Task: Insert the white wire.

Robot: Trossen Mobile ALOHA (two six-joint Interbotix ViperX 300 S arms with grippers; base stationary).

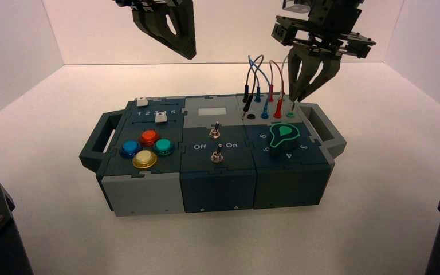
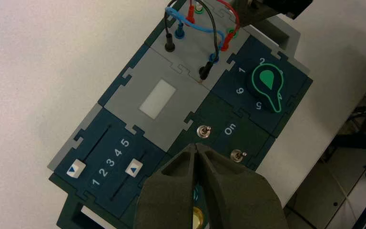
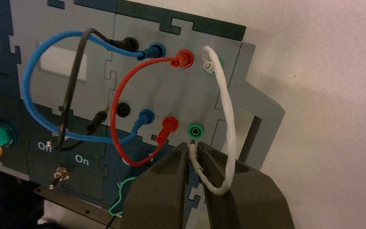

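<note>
The white wire (image 3: pixel 226 114) arches over the grey socket panel at the box's back right. Its far plug sits in the far green socket (image 3: pixel 211 63). My right gripper (image 3: pixel 193 151) is shut on the wire's free plug sleeve, with the pin tip just short of the near green socket (image 3: pixel 196 130). In the high view the right gripper (image 1: pixel 298 98) hangs over that socket (image 1: pixel 290 114), and the white wire (image 1: pixel 283 67) runs up beside it. My left gripper (image 2: pixel 196 149) is shut and empty, held high above the box; it shows in the high view (image 1: pixel 190 54).
Red wire and blue wire are plugged in beside the white one; the black wire's near plug is out of its socket. A green knob (image 1: pixel 283 136), two toggle switches (image 1: pixel 216 133), coloured buttons (image 1: pixel 147 148) and two sliders (image 2: pixel 104 169) fill the box. The box handle (image 3: pixel 262 124) sits next to the gripper.
</note>
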